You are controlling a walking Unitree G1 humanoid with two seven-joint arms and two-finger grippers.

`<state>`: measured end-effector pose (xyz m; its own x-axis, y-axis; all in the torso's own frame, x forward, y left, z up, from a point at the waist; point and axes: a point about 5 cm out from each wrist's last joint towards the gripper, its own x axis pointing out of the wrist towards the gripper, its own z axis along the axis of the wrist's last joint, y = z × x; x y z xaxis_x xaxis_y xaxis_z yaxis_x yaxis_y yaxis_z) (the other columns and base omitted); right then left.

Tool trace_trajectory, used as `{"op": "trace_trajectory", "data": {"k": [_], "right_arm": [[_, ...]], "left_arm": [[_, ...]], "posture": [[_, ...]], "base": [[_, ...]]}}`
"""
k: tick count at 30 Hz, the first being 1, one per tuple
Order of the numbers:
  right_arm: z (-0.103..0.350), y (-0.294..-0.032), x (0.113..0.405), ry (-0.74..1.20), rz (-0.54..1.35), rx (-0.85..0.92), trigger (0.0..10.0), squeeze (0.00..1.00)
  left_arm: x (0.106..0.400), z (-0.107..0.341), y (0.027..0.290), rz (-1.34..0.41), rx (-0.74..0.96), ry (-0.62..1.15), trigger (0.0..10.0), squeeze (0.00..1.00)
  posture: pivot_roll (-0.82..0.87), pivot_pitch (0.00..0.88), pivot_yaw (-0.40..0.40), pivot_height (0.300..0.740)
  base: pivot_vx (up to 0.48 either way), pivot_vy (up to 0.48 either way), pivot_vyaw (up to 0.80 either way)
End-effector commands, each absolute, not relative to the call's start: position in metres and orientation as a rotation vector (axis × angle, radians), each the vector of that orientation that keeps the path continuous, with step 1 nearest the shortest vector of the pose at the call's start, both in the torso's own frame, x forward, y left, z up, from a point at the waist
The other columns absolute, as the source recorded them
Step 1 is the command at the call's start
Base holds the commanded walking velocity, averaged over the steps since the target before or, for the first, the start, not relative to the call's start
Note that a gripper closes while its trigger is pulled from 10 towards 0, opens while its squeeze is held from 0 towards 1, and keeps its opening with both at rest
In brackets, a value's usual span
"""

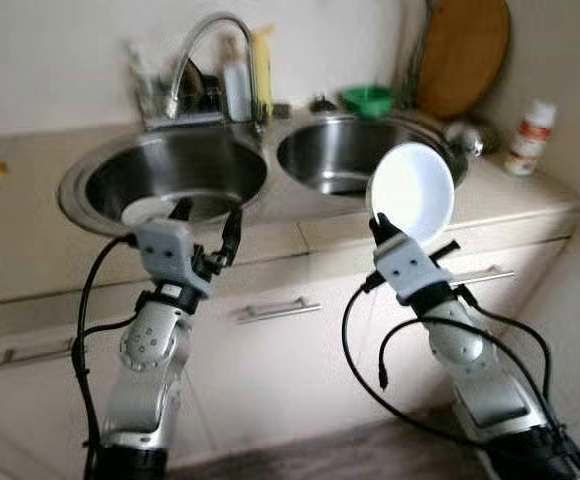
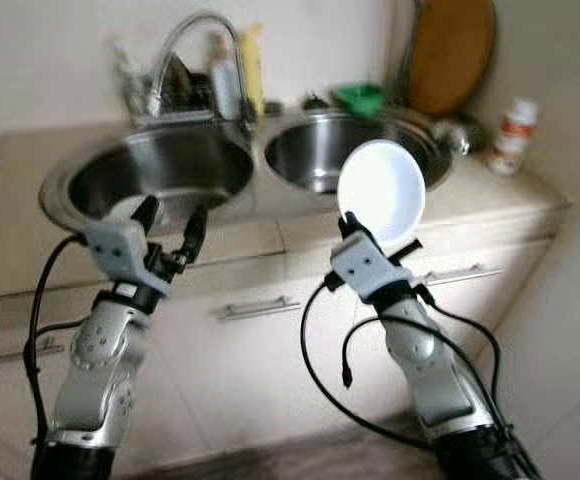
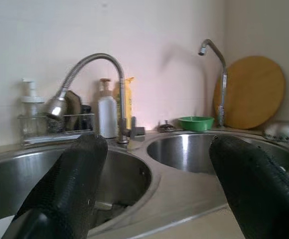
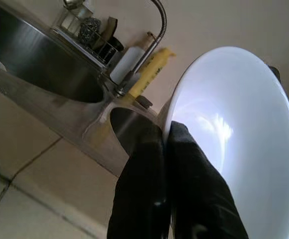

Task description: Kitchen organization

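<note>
My right gripper (image 1: 378, 228) is shut on the rim of a white bowl (image 1: 411, 192), held up on edge in front of the counter near the right sink basin (image 1: 330, 150). In the right wrist view the bowl (image 4: 239, 144) is pinched between the black fingers (image 4: 144, 199). My left gripper (image 1: 208, 218) stands open with nothing between its fingers, just before the left sink basin (image 1: 170, 175). Another white dish (image 1: 150, 209) lies at the front of that basin. In the left wrist view the two fingers (image 3: 70, 184) spread wide before both basins.
A curved faucet (image 1: 205, 40) rises between the basins, with a soap bottle (image 1: 237, 90) and a yellow bottle (image 1: 261, 70) behind. A green bowl (image 1: 368, 99), a round wooden board (image 1: 462, 52) and a white bottle (image 1: 529, 136) sit at the right. Cabinet drawers with handles (image 1: 278, 309) lie below.
</note>
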<state>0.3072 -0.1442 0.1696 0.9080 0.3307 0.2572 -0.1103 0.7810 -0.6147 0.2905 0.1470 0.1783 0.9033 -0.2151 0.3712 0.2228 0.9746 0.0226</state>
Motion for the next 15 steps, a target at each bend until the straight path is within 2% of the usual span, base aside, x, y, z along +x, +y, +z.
{"op": "trace_trajectory", "data": {"k": [1, 3, 8, 9, 15], "right_arm": [[0.177, -0.137, 0.309, -0.409, 0.257, -0.628, 0.0, 0.00], [0.178, -0.138, 0.310, -0.409, 0.254, -0.624, 0.0, 0.00], [0.184, -0.144, 0.317, -0.396, 0.204, -0.588, 0.0, 0.00], [0.187, -0.153, 0.324, -0.361, 0.151, -0.517, 10.0, 0.00], [0.196, -0.170, 0.337, -0.343, 0.063, -0.489, 10.0, 0.00]], "left_arm": [[0.289, 0.182, 0.154, -0.203, 0.003, -0.393, 10.0, 0.00], [0.289, 0.182, 0.154, -0.201, 0.004, -0.393, 10.0, 0.00], [0.288, 0.183, 0.153, -0.199, 0.004, -0.393, 10.0, 0.00], [0.288, 0.183, 0.152, -0.200, 0.004, -0.391, 10.0, 0.00], [0.288, 0.184, 0.153, -0.200, 0.008, -0.391, 10.0, 0.00]], "posture": [[0.02, 0.000, -0.019, 0.740], [0.02, 0.000, -0.021, 0.740], [0.02, 0.000, -0.023, 0.740], [0.02, 0.000, -0.023, 0.740], [0.03, 0.000, -0.027, 0.740]], "base": [[0.270, 0.000, 0.80], [0.257, 0.000, 0.80], [0.000, 0.000, 0.80], [0.000, 0.000, 0.00], [0.000, 0.000, 0.00]]}}
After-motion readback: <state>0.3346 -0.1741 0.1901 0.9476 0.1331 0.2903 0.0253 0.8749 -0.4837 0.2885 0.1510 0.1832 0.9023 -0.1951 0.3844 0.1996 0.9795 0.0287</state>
